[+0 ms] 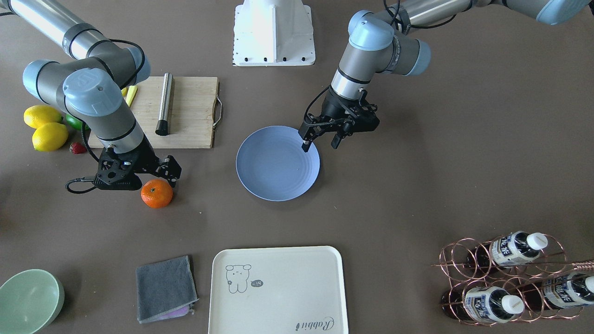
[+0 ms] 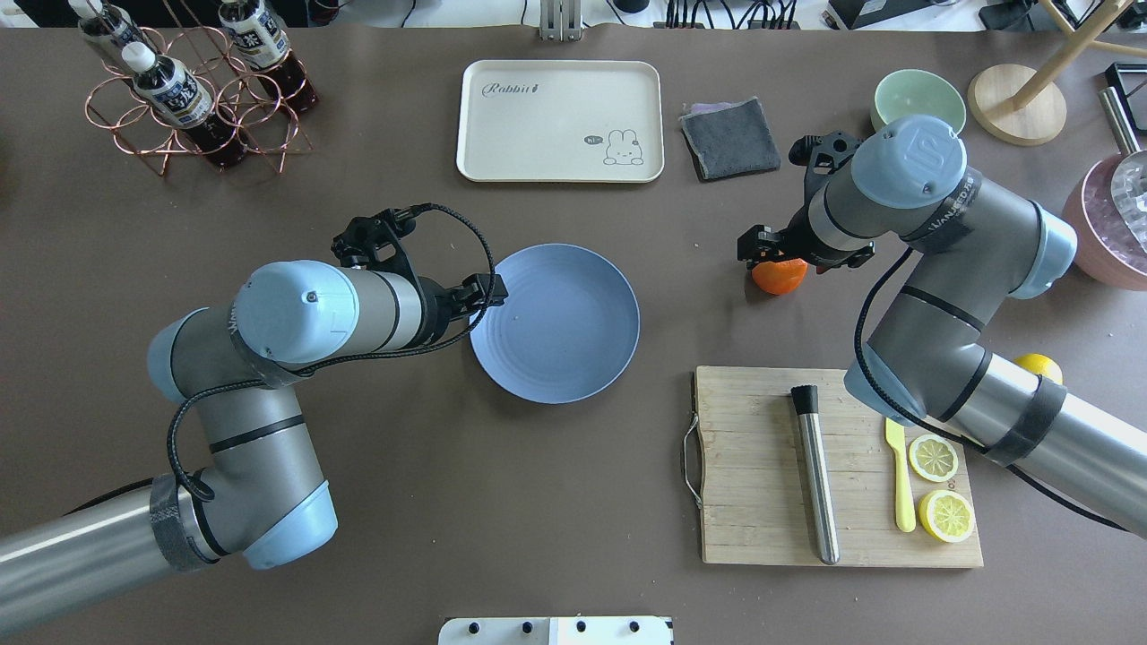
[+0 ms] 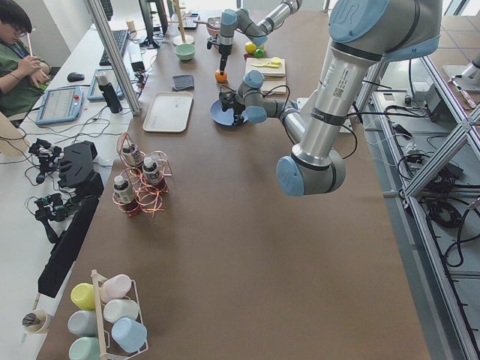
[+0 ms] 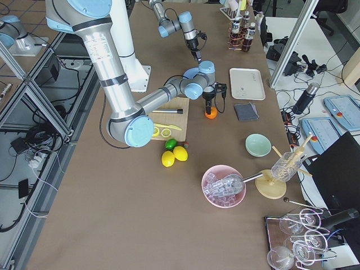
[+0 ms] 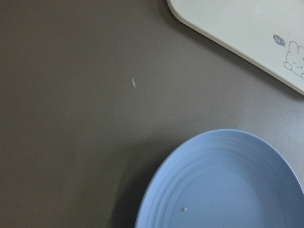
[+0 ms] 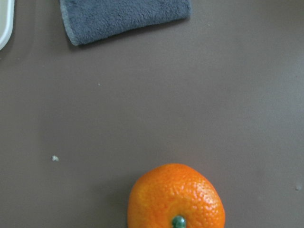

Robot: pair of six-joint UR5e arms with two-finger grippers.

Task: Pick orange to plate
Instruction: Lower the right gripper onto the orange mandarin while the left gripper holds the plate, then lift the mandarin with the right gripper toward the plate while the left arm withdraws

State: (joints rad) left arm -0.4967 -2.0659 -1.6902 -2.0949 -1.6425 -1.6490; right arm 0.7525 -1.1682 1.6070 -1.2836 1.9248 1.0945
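Note:
The orange (image 1: 157,193) rests on the brown table beside the cutting board, stem dimple facing up in the right wrist view (image 6: 175,197). Directly over it hovers my right gripper (image 1: 151,177), pointing down; it looks open, and its fingers partly cover the orange (image 2: 778,278) from overhead. The blue plate (image 1: 277,163) lies empty at the table's middle, well apart from the orange. My left gripper (image 1: 320,144) hangs open over the plate's rim on the robot's left, holding nothing. The left wrist view shows that rim (image 5: 223,185).
A wooden cutting board (image 1: 190,116) with a metal cylinder (image 1: 164,103) lies behind the orange. Two lemons (image 1: 46,130), a lime (image 1: 74,121) and a strawberry (image 1: 77,148) sit beside it. A cream tray (image 1: 278,290), grey cloth (image 1: 165,287), mint bowl (image 1: 28,301) and bottle rack (image 1: 510,278) line the far edge.

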